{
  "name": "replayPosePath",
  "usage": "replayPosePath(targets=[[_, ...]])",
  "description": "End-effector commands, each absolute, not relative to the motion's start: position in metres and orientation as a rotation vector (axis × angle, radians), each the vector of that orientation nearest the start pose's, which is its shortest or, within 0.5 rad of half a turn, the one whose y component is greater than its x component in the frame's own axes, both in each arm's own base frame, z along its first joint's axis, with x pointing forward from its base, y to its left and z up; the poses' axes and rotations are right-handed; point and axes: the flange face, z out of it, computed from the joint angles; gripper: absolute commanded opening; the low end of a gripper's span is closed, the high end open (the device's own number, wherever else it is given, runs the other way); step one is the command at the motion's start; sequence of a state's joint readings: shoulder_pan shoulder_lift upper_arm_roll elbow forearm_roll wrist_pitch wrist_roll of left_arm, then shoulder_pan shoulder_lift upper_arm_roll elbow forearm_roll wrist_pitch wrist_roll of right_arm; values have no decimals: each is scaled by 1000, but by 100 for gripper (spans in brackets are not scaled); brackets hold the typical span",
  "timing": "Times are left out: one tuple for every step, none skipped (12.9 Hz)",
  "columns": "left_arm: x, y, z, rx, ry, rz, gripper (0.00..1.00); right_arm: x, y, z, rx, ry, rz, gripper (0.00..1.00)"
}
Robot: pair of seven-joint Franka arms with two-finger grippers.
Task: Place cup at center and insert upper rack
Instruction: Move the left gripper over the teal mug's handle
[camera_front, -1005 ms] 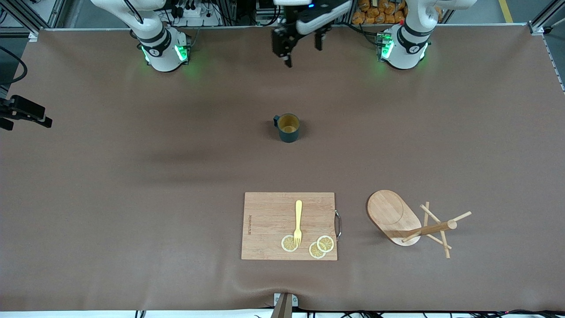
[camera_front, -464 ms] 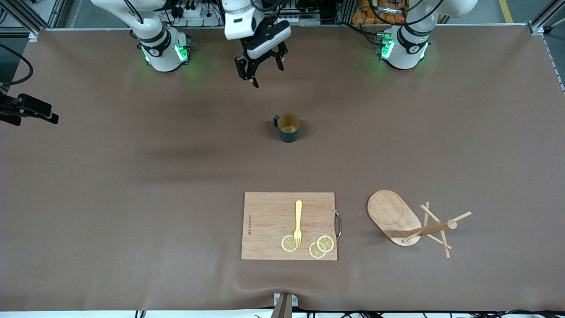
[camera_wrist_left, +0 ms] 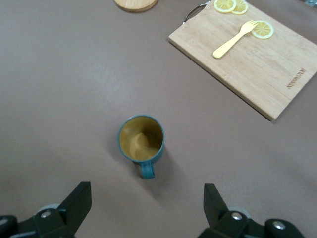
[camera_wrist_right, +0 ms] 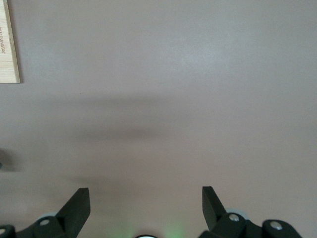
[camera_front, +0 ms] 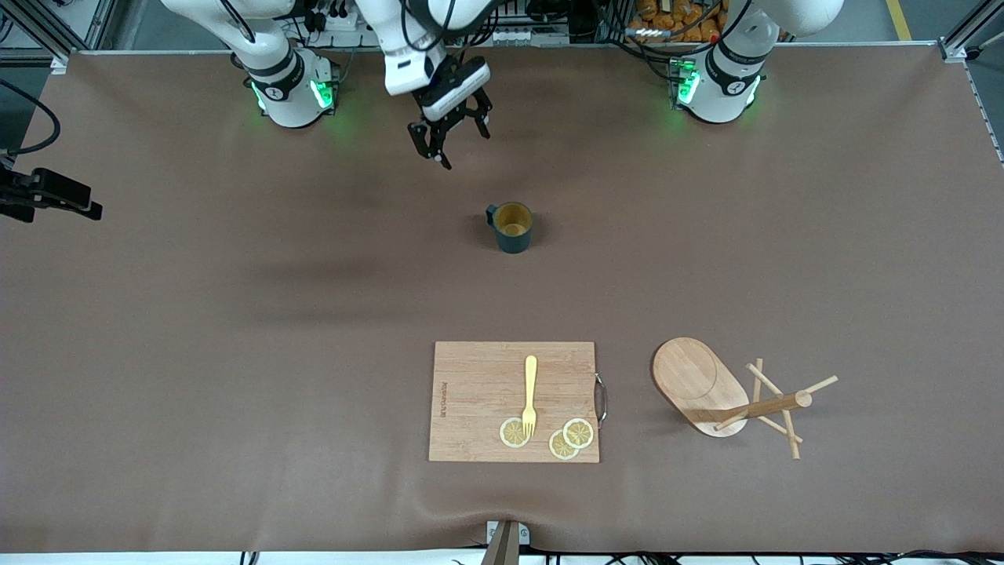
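near tabletop centre: small dark teal smooth mug, upright. left gripper hovers above, toward robots' edge, claw spread: approach step. next: lower squarely, pinch mug wall. right gripper waits, spread.

Browns, pale wood and one dark green note

The table is matte brown. The cup is dark teal-green outside, yellowish within. The cutting board shows light striped bamboo grain; its fork is pale yellow, the lemon slices yellow with white rims. The upper rack is light wood.
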State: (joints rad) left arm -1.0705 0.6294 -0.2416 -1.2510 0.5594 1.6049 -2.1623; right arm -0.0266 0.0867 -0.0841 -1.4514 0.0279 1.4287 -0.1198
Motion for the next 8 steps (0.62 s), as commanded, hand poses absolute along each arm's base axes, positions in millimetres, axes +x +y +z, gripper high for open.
replayPosePath(targets=[[262, -673, 372, -2655, -1201, -782, 100, 561, -55, 621, -3120, -9, 178, 100], [256, -677, 364, -2644, -1212, -809, 100, 560, -55, 620, -3118, -9, 196, 100], [255, -677, 354, -2627, -1227, -813, 100, 559, -55, 619, -3114, -9, 213, 100], [249, -680, 340, -2605, -1252, -821, 100, 559, -54, 618, -3114, -9, 218, 100], [247, -680, 326, -2580, -1279, -828, 100, 558, -51, 620, -3112, -16, 220, 100], [245, -681, 317, -2559, -1315, -834, 100, 558, -51, 620, -3110, -17, 222, 100], [240, -682, 312, -2540, -1357, -843, 100, 558, -51, 620, -3109, -19, 221, 100], [237, -683, 304, -2517, -1404, -851, 100, 558, -51, 621, -3108, -20, 216, 100]])
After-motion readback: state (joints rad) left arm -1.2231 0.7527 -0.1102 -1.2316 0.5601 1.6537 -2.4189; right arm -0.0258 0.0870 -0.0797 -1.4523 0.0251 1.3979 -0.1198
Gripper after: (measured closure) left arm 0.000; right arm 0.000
